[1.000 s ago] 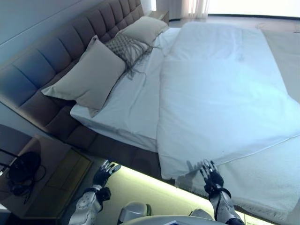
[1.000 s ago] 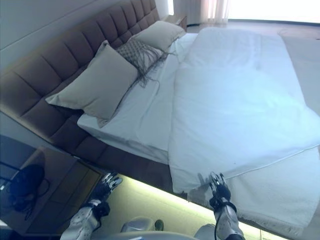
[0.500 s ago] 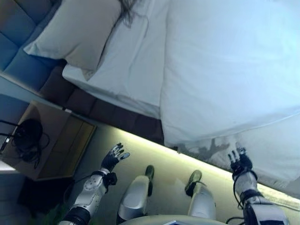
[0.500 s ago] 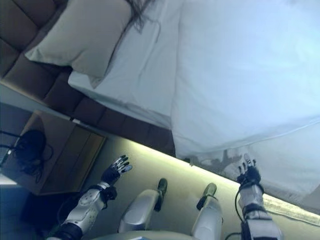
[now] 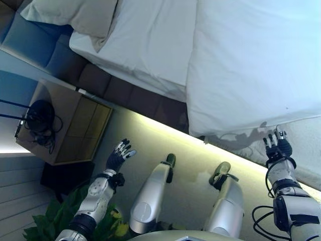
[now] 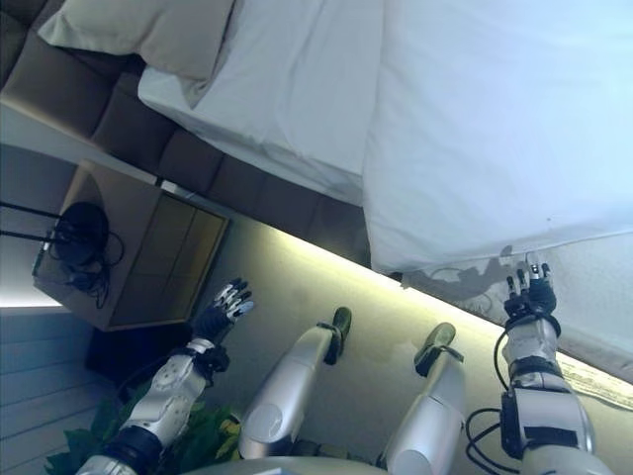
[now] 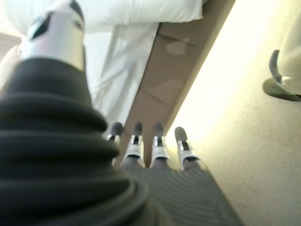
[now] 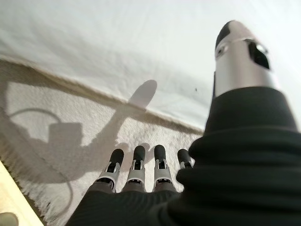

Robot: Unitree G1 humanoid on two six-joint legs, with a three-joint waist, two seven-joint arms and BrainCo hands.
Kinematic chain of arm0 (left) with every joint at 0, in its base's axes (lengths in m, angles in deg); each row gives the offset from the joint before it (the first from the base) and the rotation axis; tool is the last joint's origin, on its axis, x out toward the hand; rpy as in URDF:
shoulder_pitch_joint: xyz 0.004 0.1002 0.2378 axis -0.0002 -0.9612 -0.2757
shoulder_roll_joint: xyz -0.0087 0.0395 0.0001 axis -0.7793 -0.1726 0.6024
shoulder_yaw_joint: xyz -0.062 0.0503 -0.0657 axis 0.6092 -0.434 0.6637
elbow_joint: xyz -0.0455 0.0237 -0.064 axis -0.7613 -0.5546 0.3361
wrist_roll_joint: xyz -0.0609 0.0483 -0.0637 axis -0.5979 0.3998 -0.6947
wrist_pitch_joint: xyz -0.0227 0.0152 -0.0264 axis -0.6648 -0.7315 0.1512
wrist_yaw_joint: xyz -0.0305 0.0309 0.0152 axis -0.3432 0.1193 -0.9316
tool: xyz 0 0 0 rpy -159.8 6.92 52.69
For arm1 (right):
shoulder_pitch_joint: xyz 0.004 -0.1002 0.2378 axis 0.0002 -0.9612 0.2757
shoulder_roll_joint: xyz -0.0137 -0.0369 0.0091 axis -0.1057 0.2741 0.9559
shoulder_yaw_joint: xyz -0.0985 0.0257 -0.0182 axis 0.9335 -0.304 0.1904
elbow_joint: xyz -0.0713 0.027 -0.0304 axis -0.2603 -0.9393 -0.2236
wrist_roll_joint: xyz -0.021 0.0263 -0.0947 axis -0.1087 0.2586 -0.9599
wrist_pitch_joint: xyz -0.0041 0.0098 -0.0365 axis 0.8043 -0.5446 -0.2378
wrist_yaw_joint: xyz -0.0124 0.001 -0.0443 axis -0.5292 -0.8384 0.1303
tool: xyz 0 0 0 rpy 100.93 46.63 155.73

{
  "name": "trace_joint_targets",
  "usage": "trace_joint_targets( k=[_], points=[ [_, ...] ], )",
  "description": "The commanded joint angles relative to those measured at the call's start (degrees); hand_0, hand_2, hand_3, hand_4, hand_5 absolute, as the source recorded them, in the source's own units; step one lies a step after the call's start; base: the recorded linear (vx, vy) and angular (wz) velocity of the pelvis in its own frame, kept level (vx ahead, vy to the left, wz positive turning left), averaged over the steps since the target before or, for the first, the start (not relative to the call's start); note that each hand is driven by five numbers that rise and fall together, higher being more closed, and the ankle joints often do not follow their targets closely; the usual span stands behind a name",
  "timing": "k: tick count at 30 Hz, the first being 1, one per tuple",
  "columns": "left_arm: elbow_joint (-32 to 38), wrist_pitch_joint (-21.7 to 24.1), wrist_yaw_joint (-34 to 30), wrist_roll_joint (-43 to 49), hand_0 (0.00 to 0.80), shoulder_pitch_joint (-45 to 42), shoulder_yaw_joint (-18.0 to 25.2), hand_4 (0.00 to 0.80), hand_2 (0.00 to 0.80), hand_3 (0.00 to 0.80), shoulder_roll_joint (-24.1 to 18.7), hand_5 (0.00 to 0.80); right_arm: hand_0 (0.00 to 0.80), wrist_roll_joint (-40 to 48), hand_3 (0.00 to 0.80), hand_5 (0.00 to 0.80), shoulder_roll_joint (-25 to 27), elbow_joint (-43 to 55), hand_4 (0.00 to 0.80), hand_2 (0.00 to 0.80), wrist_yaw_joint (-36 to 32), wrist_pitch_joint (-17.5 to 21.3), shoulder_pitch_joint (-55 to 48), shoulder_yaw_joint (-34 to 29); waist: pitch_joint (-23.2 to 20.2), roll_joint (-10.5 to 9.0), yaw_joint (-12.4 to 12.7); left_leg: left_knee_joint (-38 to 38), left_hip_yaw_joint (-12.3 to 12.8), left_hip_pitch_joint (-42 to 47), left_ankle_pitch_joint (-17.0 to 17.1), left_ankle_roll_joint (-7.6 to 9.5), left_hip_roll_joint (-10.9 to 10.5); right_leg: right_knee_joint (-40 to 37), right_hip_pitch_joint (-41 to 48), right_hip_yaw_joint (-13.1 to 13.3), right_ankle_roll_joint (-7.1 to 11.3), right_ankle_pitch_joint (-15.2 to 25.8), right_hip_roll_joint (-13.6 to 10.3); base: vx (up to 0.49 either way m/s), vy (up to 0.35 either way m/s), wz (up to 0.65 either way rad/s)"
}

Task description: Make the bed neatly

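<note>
White cloth covers most of the bed [image 5: 125, 93]: a smooth duvet [image 5: 251, 60] lies over the mattress, and its long side edge hangs a little over the bed's near side. Under that edge a rougher, towel-like blanket [image 6: 603, 297] hangs lower toward the floor [image 5: 165, 145]. Nearer the headboard [image 5: 30, 42], the sheet [image 5: 145, 45] is bare and a beige pillow [image 5: 75, 12] rests on it.

The right hand [image 6: 529, 292] is raised just beside the hanging edge of the duvet, with fingers straight and spread; it holds nothing, and I cannot tell if the tips touch the cloth. The left hand [image 5: 119, 154] is also spread and empty, over the floor near the nightstand [image 5: 70, 125], well apart from the bed.

In my judgement the task is partly done: the duvet top looks flat, but its head end stops short of the pillow, and the side edge with the blanket below is not yet straight.
</note>
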Motion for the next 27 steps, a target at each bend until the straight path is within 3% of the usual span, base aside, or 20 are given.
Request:
trace_joint_targets(
  k=[1,14,27],
  points=[
    [3.92,3.59,0.43,-1.71,0.0,-1.49,-0.25,0.0,0.0,0.0,-1.63,0.0,0.0,1.27,0.0,0.0,4.53,-0.99,0.0,0.0,-2.15,-0.92,-0.92,-1.04,-1.53,1.33,1.51,1.85,1.37,-2.24,0.58,1.96,0.39,4.97,-1.74,4.36,6.04,3.99,-1.93,0.088,0.031,-0.03],
    [4.96,4.63,1.8,-1.7,0.0,-2.33,-0.55,0.0,0.0,0.0,-2.71,0.0,0.0,1.76,0.0,0.0,10.83,-2.27,0.0,0.0,-0.86,-3.02,4.74,-2.09,0.85,3.49,1.89,1.33,0.52,-4.62,2.8,1.02,0.11,5.05,-3.62,5.28,6.94,4.24,-1.18,0.037,0.006,-0.01],
    [6.52,7.28,1.78,-4.31,0.0,-3.7,-1.31,0.0,0.0,0.0,-2.5,0.0,0.0,1.73,0.0,0.0,16.06,-2.94,0.0,0.0,-1.84,-5.85,13.56,2.2,2.84,5.39,2.43,-1.63,0.45,-5.16,5.44,-0.15,0.31,3.79,-4.33,5.36,7.31,3.63,-1.24,0.02,0.025,-0.04]
  ],
)
